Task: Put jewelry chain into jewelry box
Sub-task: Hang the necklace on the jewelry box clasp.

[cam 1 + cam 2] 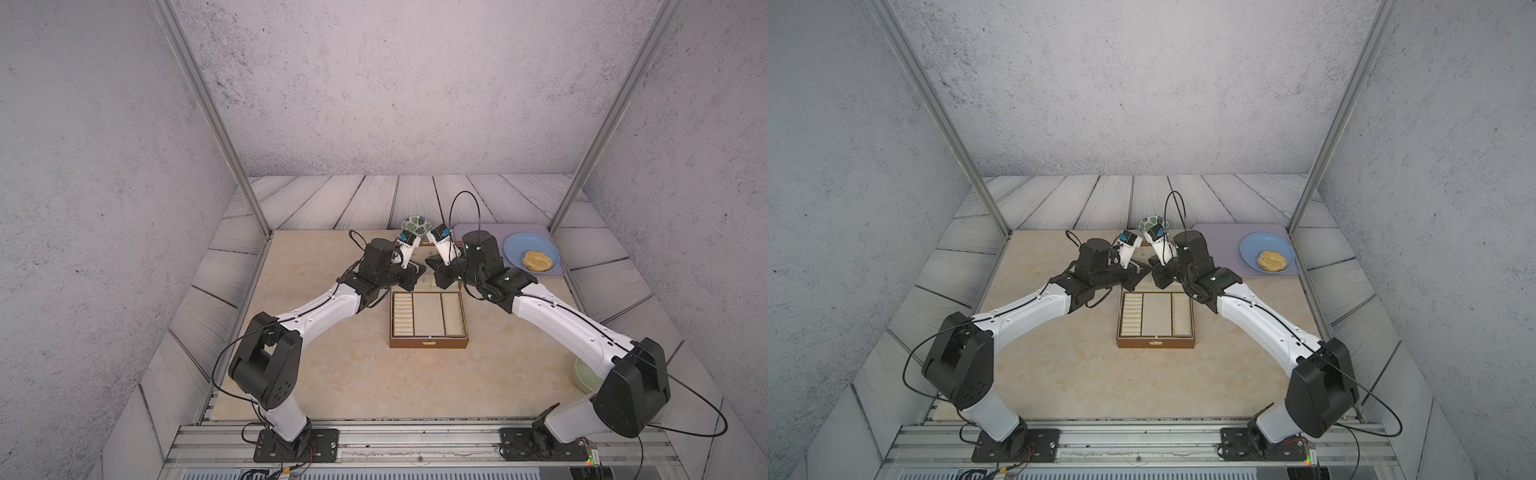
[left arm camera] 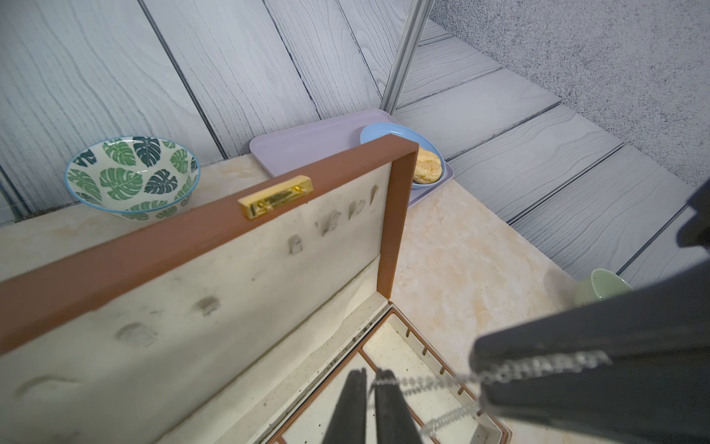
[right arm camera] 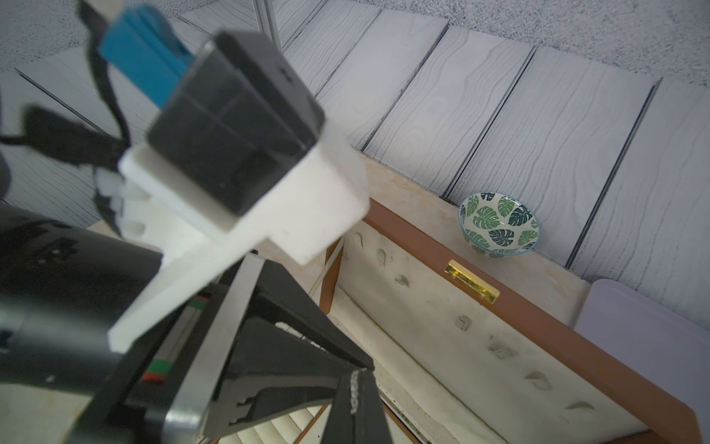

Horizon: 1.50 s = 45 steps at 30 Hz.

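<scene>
Left gripper (image 2: 372,376) slightly open, right gripper (image 2: 480,378) pinching the jewelry chain (image 2: 422,381), stretched above the open jewelry box (image 1: 428,343), not yet laid inside.

A lilac tray (image 1: 1221,241) lies at the far right corner of the beige marbled tabletop (image 1: 332,374). Toward the tray's right end sits a round blue plate (image 1: 521,245), and a golden-brown pastry (image 1: 537,261) rests on the plate's near side. Left of the tray, level with its far edge and apart from it, a white bowl (image 2: 132,177) printed with green leaves stands upright. Well nearer than the tray, by the table's right edge, is a pale green vessel (image 1: 585,376). Only part of it shows, so whether it is a bowl or a cup is unclear. A metal post (image 1: 613,116) rises just behind the tray's far right corner.
</scene>
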Each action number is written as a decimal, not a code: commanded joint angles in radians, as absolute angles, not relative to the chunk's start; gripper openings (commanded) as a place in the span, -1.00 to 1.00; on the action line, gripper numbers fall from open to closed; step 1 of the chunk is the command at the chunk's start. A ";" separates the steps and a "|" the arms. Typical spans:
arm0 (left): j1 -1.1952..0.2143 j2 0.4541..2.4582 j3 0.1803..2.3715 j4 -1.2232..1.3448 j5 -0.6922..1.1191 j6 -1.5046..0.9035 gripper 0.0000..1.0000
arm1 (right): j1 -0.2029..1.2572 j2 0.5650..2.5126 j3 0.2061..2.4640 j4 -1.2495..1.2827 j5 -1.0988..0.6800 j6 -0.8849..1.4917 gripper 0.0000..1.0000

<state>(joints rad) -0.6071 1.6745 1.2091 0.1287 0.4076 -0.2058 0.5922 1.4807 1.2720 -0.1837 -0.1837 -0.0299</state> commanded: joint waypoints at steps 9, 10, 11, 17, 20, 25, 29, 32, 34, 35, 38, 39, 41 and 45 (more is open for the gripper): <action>-0.611 1.649 1.208 0.120 0.417 -0.204 -0.59 | 0.589 1.453 1.276 -0.182 -0.179 -0.028 -1.00; -0.611 1.647 1.209 0.114 0.405 -0.203 -0.59 | 0.590 1.453 1.276 -0.182 -0.175 -0.029 -1.00; -0.611 1.643 1.208 0.105 0.393 -0.202 -0.59 | 0.589 1.453 1.275 -0.181 -0.173 -0.029 -1.00; -0.610 1.631 1.202 0.092 0.380 -0.196 -0.57 | 0.590 1.454 1.273 -0.180 -0.172 -0.029 -1.00; -0.611 1.627 1.196 0.093 0.380 -0.196 -0.56 | 0.590 1.453 1.273 -0.179 -0.172 -0.029 -1.00; -0.611 1.629 1.195 0.109 0.425 -0.194 -0.52 | 0.589 1.454 1.273 -0.179 -0.174 -0.029 -1.00; -0.611 1.624 1.199 0.087 0.398 -0.185 -0.51 | 0.589 1.453 1.272 -0.179 -0.172 -0.029 -1.00; -0.611 1.620 1.204 0.064 0.378 -0.175 -0.50 | 0.589 1.452 1.269 -0.178 -0.172 -0.026 -1.00; -0.610 1.618 1.205 0.057 0.374 -0.172 -0.51 | 0.590 1.454 1.270 -0.176 -0.172 -0.026 -1.00; -0.611 1.617 1.206 0.053 0.368 -0.172 -0.51 | 0.589 1.453 1.270 -0.176 -0.170 -0.026 -1.00; -0.610 1.613 1.205 0.047 0.369 -0.165 -0.51 | 0.589 1.453 1.270 -0.175 -0.170 -0.026 -1.00; -0.611 1.613 1.206 0.046 0.372 -0.163 -0.51 | 0.589 1.453 1.270 -0.176 -0.170 -0.026 -1.00; -0.610 1.611 1.206 0.047 0.398 -0.157 -0.52 | 0.589 1.453 1.269 -0.176 -0.170 -0.026 -1.00; -0.610 1.610 1.215 0.031 0.413 -0.142 -0.55 | 0.589 1.452 1.269 -0.176 -0.170 -0.026 -1.00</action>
<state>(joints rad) -0.6071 1.6398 1.2053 0.0483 0.3920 -0.1715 0.5922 1.4807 1.2720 -0.1829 -0.1814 -0.0299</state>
